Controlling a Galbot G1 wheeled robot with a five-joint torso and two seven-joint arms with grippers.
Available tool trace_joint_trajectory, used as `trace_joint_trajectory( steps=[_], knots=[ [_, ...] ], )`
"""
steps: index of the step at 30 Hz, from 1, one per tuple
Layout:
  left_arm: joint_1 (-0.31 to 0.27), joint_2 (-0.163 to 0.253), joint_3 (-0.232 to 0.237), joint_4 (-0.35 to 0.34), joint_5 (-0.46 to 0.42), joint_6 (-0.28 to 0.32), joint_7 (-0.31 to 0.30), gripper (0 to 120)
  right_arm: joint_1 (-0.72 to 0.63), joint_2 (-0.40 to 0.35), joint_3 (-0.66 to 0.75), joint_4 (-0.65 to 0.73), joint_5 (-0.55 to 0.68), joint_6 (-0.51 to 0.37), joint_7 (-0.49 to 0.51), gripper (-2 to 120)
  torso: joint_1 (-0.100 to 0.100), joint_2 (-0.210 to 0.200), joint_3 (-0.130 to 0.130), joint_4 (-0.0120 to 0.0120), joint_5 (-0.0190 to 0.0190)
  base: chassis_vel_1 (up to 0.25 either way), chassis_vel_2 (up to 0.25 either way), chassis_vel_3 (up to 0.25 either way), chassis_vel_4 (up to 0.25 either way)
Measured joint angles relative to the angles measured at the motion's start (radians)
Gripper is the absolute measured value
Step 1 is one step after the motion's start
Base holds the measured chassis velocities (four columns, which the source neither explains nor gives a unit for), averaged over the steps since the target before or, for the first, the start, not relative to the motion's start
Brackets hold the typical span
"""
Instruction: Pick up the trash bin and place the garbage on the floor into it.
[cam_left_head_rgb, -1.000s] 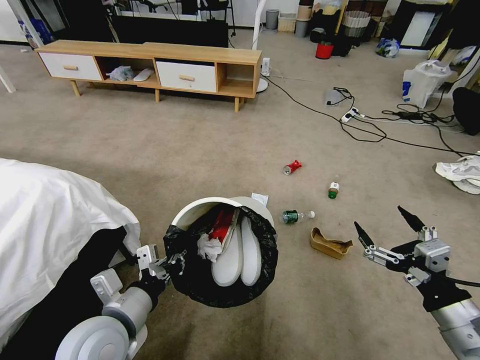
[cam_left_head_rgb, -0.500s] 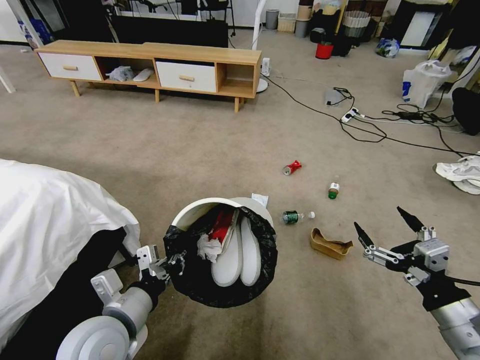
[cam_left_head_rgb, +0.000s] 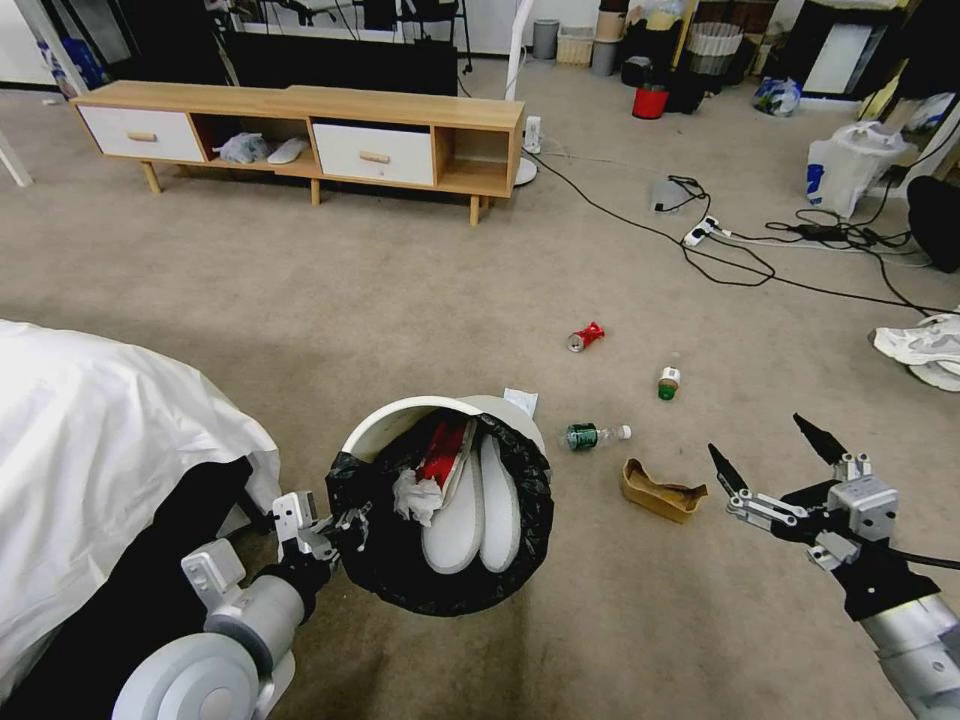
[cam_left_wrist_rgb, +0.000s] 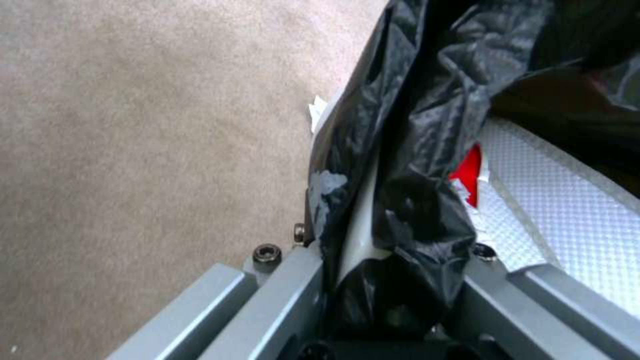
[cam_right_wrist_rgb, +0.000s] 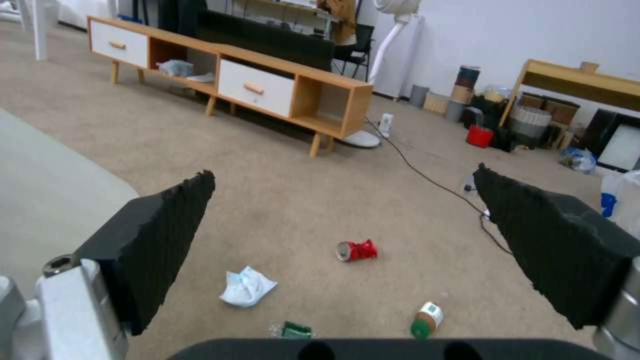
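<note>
You've got the floor (cam_left_head_rgb: 380, 290) spread wide ahead, greyish-beige carpet, with a white sheet (cam_left_head_rgb: 90, 440) cutting off its near-left corner and hiding whatever lies under it. The trash bin (cam_left_head_rgb: 400, 418) hangs tilted toward you, its black liner (cam_left_head_rgb: 520, 540) draped over most of the rim, so you see only a white arc of wall; inside sit two white soles and a red scrap. Your left gripper (cam_left_head_rgb: 335, 528) is clamped on the bin's left rim, liner bunched between the fingers (cam_left_wrist_rgb: 280, 295). Your right gripper (cam_left_head_rgb: 775, 452) hovers spread wide over bare carpet, just right of the brown carton (cam_left_head_rgb: 660, 488). Beyond it lie the green bottle (cam_left_head_rgb: 592, 434), the small green-capped bottle (cam_left_head_rgb: 667, 382), the crushed red can (cam_left_head_rgb: 584, 336) and a tissue (cam_left_head_rgb: 520, 399) half hidden behind the bin. Nothing has shifted since a second ago; both arms hold their places.
</note>
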Motion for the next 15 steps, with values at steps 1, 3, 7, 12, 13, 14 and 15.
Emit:
trace_joint_trajectory(
  steps=[1,3,7,12,13,14,15],
  knots=[
    [0.000,0.000,0.000,0.000,0.000,0.000,0.000,0,0.000,0.000,0.000,0.000,0.000,0.000,0.000,99,0.000,0.000,0.000,0.0000,0.0000,-0.103,0.083,0.075,-0.083],
    [-0.001,0.000,0.000,0.000,0.000,0.000,0.000,0,0.000,0.000,0.000,0.000,0.000,0.000,0.000,99,0.000,0.000,0.000,0.0000,0.0000,-0.073,0.077,0.107,-0.095],
    [-0.001,0.001,0.000,0.001,0.001,0.000,0.000,0,0.001,-0.001,0.000,-0.002,0.002,0.000,0.000,99,0.000,0.000,0.000,0.0001,0.0000,-0.060,0.058,0.089,-0.078],
    [-0.002,0.002,0.000,0.002,0.001,0.000,0.000,0,0.003,-0.008,0.003,-0.003,0.007,-0.002,0.001,99,0.000,0.000,0.000,0.0000,0.0000,-0.029,0.029,0.030,-0.032],
    [-0.002,0.002,0.001,0.002,0.001,0.000,0.000,0,0.003,-0.010,0.005,-0.003,0.011,-0.003,0.001,99,0.000,0.000,0.000,0.0000,0.0000,-0.078,0.054,0.052,-0.087],
    [-0.002,0.002,0.001,0.002,0.001,0.000,0.000,0,0.003,-0.010,0.005,-0.003,0.011,-0.003,0.001,99,0.000,0.000,0.000,0.0000,0.0000,-0.078,0.054,0.052,-0.087],
    [-0.001,0.002,0.001,0.002,0.001,0.000,0.000,0,0.003,-0.012,0.006,-0.003,0.012,-0.004,0.001,99,0.000,0.000,0.000,0.0000,0.0000,-0.078,0.054,0.095,-0.087]
  ],
)
